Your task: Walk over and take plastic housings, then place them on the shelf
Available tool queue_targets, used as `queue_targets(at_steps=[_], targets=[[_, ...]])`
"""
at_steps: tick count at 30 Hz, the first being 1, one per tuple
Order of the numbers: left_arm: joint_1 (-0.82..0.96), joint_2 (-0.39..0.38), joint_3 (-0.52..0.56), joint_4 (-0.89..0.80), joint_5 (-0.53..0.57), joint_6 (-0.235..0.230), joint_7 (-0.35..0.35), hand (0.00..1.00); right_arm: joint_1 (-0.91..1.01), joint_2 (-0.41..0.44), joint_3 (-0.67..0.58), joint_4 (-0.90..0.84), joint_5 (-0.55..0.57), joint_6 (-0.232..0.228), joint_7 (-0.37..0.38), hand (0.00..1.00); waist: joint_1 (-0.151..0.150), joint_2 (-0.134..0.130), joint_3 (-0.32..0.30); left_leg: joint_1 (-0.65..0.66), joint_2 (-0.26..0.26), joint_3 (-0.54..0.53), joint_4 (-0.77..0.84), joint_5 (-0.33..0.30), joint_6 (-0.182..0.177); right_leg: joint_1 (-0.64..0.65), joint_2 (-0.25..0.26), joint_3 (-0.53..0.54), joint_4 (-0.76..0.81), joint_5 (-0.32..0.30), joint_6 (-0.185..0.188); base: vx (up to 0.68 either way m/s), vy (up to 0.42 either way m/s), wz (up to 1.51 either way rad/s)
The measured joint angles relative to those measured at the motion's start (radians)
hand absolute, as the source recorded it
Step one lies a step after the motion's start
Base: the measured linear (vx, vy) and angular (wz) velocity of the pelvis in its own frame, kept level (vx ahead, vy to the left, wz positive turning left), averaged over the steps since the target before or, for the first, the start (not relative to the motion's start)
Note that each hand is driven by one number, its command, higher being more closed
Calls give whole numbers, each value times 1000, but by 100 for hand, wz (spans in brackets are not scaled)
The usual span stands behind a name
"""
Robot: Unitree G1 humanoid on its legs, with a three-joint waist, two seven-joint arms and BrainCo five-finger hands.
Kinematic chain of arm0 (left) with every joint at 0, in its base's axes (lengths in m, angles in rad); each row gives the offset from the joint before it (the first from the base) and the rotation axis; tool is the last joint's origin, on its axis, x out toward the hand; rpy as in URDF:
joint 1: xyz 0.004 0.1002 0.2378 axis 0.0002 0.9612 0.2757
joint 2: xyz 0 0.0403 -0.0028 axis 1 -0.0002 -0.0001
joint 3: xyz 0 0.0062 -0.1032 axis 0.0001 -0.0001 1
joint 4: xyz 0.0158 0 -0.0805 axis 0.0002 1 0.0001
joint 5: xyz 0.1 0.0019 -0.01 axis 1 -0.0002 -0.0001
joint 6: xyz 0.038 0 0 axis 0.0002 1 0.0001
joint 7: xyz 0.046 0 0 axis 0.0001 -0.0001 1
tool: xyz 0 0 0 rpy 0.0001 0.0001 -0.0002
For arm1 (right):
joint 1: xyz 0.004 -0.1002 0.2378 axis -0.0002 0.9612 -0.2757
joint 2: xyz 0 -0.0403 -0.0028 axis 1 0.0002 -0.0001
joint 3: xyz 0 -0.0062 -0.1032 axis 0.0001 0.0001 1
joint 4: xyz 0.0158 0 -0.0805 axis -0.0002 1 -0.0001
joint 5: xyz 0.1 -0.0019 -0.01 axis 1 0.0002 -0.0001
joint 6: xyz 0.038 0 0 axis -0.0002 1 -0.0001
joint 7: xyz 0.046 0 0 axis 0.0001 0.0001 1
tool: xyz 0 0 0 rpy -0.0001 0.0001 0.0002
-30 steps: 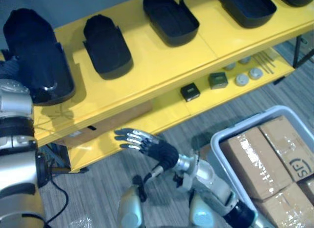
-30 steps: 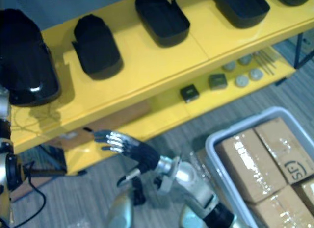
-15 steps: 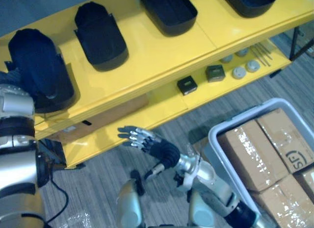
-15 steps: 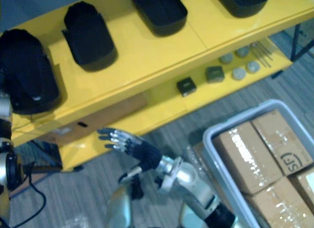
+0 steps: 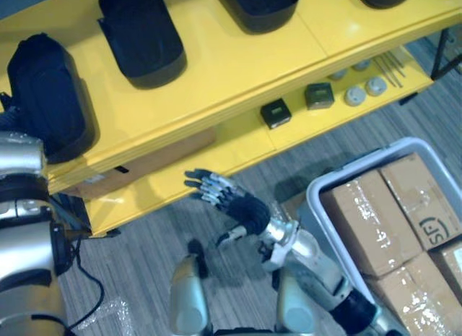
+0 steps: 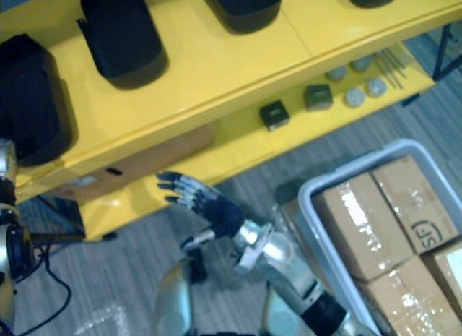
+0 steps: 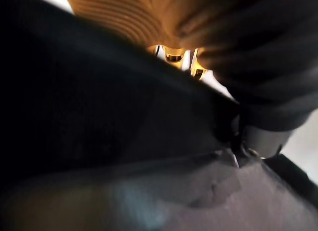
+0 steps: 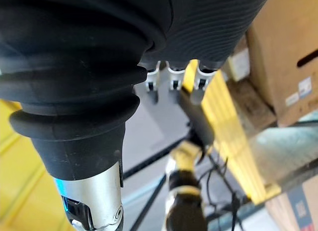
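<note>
Several black plastic housings lie in a row on the yellow shelf's top board [image 5: 238,69]. The leftmost housing [image 5: 47,97] sits near the front left corner, beside another housing [image 5: 141,32] to its right. My left hand [image 7: 258,62] is opening at the leftmost housing's left side to let it go; its dark wall [image 7: 99,107] covers the fingers. My right hand [image 5: 227,200] hovers low over the floor in front of the lower shelf, fingers spread straight and holding nothing.
The lower shelf board [image 5: 238,148] carries two small black boxes [image 5: 275,113] and some grey discs [image 5: 355,96]. A flat cardboard box [image 5: 144,166] lies under the top board. At the right, a grey bin [image 5: 317,206] holds taped cartons [image 5: 379,220].
The view has shifted along the shelf. The leftmost housing now sits lower and flatter on the top board. My right hand has drifted slightly right, still spread.
</note>
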Motion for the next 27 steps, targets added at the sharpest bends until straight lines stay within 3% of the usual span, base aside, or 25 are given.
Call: queue_targets(at_steps=[5,7,9,11,13,16,19,20,23,25,27], targets=[[-78,76,1,1,-82,-167,203,0,37,27,-16,5,-4,-81,-78,0,-2,-27,9,40,-12,-6,-40,22,-7,38,5,-5,-29,4,-4,0,-11,2],[-90,119,5,-17,-82,-300,282,0,72,46,-23,4,-28,-146,-126,0,-3,-34,6,104,-20,0,-88,33,-13,100,14,-6,-81,14,-5,34,-40,-5],[-90,140,40,-46,-77,-383,311,0,78,59,-40,3,-49,-189,-154,0,-7,-36,3,135,-22,4,-116,37,-17,131,18,-7,-111,19,-6,25,-35,-6],[-70,142,87,-102,-72,-498,337,0,79,82,-97,3,-53,-225,-186,0,-10,-40,-28,164,-29,9,-172,61,-21,165,21,-21,-173,43,-6,69,-24,2],[6,131,115,-153,-69,-566,352,0,77,94,-151,3,-53,-233,-200,0,-16,-41,-52,197,-34,11,-201,67,-21,211,24,-31,-223,61,-3,132,-21,1],[183,51,207,-281,-63,-654,357,0,79,100,-232,3,-79,-234,-212,0,-13,-48,-133,237,-43,7,-232,67,-21,275,26,-42,-303,82,3,156,-15,0],[402,-73,321,-506,-46,-745,343,0,91,106,-293,3,-101,-234,-234,0,-3,-57,-200,296,-48,-7,-275,67,-22,350,32,-63,-351,90,1,153,-22,13],[445,-99,340,-548,-34,-755,334,0,95,106,-303,3,-101,-234,-240,0,2,-57,-215,304,-48,-10,-282,66,-22,361,34,-65,-358,91,1,105,-27,11],[662,-255,387,-784,-36,-790,226,0,122,106,-367,3,-118,-229,-255,0,25,-45,-269,339,-54,-29,-318,71,-29,406,38,-101,-387,98,1,72,-26,22],[840,-392,382,-951,-45,-792,102,0,162,113,-404,1,-119,-220,-269,0,38,-18,-296,359,-56,-49,-348,78,-39,429,45,-117,-403,124,-1,15,15,20],[973,-476,378,-1058,-44,-790,4,0,194,127,-419,-1,-120,-211,-270,0,42,-7,-303,364,-61,-57,-359,81,-43,440,45,-120,-416,137,2,-19,36,11]])
